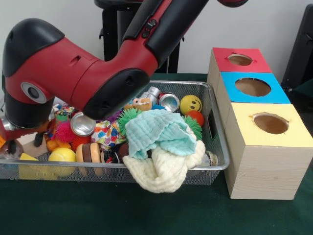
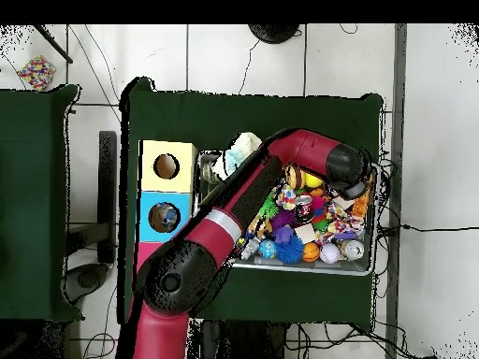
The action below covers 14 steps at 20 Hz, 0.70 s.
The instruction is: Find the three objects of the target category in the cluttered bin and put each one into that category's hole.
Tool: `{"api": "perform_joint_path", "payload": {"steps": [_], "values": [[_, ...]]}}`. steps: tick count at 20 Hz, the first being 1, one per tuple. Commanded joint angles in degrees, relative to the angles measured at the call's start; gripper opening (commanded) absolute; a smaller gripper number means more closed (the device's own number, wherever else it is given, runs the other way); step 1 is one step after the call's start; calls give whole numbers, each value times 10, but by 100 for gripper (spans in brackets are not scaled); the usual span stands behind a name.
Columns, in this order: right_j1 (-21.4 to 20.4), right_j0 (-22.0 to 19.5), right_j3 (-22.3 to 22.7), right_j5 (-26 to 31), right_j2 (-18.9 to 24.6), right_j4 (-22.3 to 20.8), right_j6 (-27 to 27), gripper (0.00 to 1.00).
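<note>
A wire mesh bin (image 1: 222, 147) is packed with toys, balls, cloths and cans. My red arm reaches across it, with the wrist low over the bin's left end in the front view. The gripper (image 1: 7, 128) shows only partly at the picture's left edge, so its state is unclear. In the overhead view the gripper (image 2: 356, 193) sits low over the bin's (image 2: 304, 269) right end. In the front view a silver can (image 1: 82, 124) lies just right of the wrist. Two more cans (image 1: 168, 102) lie at the back beside a yellow smiley ball (image 1: 190, 104). The arm hides much of the bin's contents.
A teal cloth (image 1: 159, 131) lies on a cream cloth (image 1: 166, 169) that hangs over the bin's front rim. Beside the bin stand three boxes with round holes: red (image 1: 239, 59), blue (image 1: 253, 87) and yellow (image 1: 270, 123). Spiky balls and a yellow ball (image 1: 62, 155) lie at the left.
</note>
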Motion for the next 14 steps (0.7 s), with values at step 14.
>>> {"api": "perform_joint_path", "payload": {"steps": [14], "values": [[39,-43,-56,4,21,40,53,100]]}}
